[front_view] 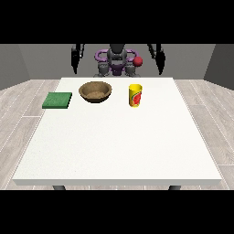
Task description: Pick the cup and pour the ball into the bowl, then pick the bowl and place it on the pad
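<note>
We see the white worktop [119, 137] stretching from the robot at the top of the view towards the camera, with three things standing in a row along its far part. At the view's left lies the green pad [57, 100], flat, close to the worktop's left edge. Just to its right, apart from it, stands the brown bowl [95, 91], upright, with its opening upward; we cannot tell whether anything lies inside it. Further right, with a gap between them, stands the yellow cup [135, 95], upright, with a red mark on its side; its rim faces up, and we cannot see into it well enough to say whether the ball is there. Behind the worktop, the hand at the view's left [75, 66] hangs low at the end of a dark arm, beside the robot's body and off the worktop, well apart from the pad and the bowl. The hand at the view's right [160, 67] hangs the same way on the other side, well apart from the cup. Neither hand touches or holds anything, but they are too small and dark for us to tell whether they are released or clenched. A small red round thing [138, 61] shows near the robot's body, above the cup in the view.
</note>
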Controlling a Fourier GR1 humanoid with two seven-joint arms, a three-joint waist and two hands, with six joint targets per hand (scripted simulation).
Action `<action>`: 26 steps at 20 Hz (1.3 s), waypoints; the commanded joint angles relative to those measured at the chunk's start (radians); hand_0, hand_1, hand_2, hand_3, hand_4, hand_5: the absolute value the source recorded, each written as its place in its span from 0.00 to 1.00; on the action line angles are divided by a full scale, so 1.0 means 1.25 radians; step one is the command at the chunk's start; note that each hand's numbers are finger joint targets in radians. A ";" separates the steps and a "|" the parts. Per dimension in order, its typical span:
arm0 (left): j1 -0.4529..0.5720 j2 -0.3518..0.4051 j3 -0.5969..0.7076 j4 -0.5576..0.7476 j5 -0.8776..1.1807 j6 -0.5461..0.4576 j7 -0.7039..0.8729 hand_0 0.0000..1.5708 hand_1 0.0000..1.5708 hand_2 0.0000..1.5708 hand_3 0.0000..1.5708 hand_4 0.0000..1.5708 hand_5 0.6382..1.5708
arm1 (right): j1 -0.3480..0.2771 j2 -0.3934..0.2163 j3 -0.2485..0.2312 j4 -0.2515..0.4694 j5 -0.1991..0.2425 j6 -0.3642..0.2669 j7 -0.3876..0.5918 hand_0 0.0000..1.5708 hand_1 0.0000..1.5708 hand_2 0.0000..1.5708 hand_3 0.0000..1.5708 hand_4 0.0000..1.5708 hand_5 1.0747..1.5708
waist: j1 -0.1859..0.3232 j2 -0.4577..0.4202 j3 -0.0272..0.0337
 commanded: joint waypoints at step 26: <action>-0.250 -0.067 -0.040 0.147 -0.005 0.211 -0.173 0.00 0.00 0.00 0.00 0.29 0.88 | -0.167 -0.101 -0.235 0.155 -0.206 0.133 -0.126 0.00 0.00 0.00 0.00 0.00 1.00 | -0.053 0.117 0.0128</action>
